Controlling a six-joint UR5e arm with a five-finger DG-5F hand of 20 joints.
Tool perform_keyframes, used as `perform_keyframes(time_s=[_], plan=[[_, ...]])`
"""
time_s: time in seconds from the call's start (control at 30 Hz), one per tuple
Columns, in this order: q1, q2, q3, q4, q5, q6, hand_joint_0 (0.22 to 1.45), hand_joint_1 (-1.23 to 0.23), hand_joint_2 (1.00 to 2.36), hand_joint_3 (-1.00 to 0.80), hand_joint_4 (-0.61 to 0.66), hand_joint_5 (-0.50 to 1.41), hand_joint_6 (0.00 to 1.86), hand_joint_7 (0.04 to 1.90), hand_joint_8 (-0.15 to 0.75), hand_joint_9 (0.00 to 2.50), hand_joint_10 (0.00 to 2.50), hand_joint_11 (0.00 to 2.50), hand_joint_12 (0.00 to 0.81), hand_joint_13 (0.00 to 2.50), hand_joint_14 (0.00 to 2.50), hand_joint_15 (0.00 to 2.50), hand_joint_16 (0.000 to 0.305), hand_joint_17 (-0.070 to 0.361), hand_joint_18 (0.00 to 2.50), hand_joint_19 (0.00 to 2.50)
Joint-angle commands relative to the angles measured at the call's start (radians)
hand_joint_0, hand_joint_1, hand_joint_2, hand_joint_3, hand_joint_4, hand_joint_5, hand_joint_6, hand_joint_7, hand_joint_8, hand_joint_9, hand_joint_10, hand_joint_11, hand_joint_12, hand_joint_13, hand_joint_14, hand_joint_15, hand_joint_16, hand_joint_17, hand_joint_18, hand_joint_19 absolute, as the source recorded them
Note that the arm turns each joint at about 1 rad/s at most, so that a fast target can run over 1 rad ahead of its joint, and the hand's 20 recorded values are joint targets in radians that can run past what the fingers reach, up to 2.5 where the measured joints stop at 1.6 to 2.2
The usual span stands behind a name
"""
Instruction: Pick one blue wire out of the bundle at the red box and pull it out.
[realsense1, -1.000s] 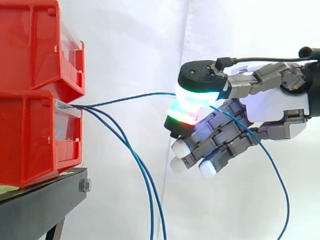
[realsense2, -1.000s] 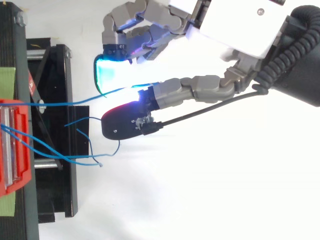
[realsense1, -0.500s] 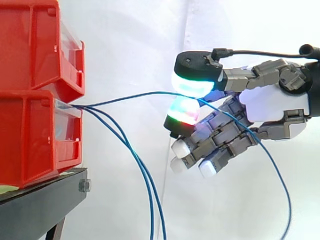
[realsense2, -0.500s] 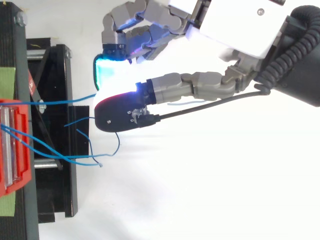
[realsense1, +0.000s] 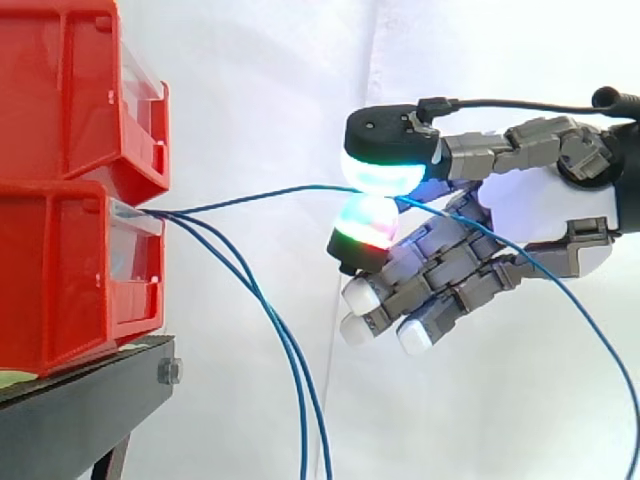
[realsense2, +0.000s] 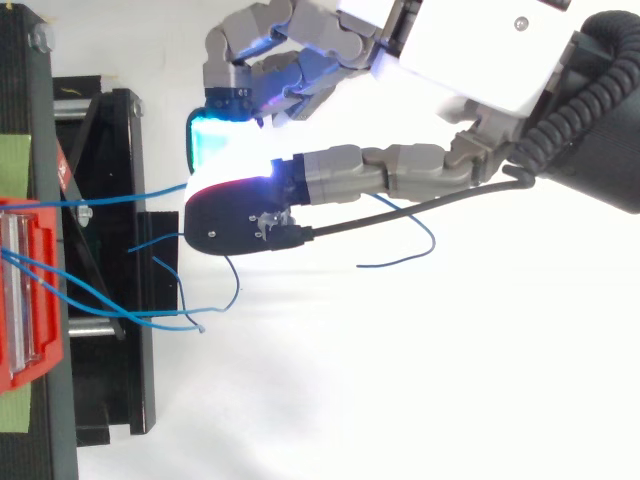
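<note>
- The robot hand (realsense1: 545, 205) is clamped on one blue wire (realsense1: 262, 194): the wire is pinched between the thumb's green-glowing pad (realsense1: 378, 172) and a red-and-green-glowing fingertip (realsense1: 362, 228) beneath it.
- In the top view, glare from the pads hides the exact pinch point from you.
- That wire runs from the front of the lower red bin (realsense1: 70, 285) across to the pads, then trails past the palm and leaves at the right edge.
- Two more blue wires (realsense1: 285, 345) droop from the same bin and are cut off at the bottom edge.
- Both stacked bins are cut off by the left edge; you cannot see inside them.
- In the top view a green strip (realsense2: 14, 160) on the stand (realsense2: 115, 150) is cut by the left edge; you cannot tell whether it bears print.
</note>
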Motion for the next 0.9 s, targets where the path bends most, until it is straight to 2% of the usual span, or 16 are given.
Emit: perform_keyframes(time_s=[0.0,0.3,0.57,0.87], plan=[[0.002,0.0,-0.001,0.002,0.0,0.0,0.57,-0.69,1.02,-0.13,0.21,-0.15,0.85,1.13,0.38,0.89,0.02,0.61,0.47,0.61,0.01,0.31,0.06,0.136,0.67,0.51],[0.009,0.0,0.001,0.002,0.0,0.017,0.59,-0.73,1.03,-0.05,0.19,-0.15,0.87,1.24,0.376,0.9,0.02,0.61,0.467,0.61,0.01,0.31,0.06,0.134,0.68,0.5],[0.018,0.0,-0.001,0.0,0.002,0.02,0.59,-0.73,1.03,-0.03,0.2,-0.15,0.88,1.21,0.382,0.91,0.02,0.59,0.47,0.61,0.01,0.3,0.06,0.136,0.68,0.5],[0.017,0.0,-0.001,-0.001,0.002,0.017,0.59,-0.72,1.03,-0.02,0.2,-0.14,0.88,1.22,0.39,0.92,0.02,0.61,0.476,0.61,0.01,0.3,0.061,0.137,0.69,0.48]])
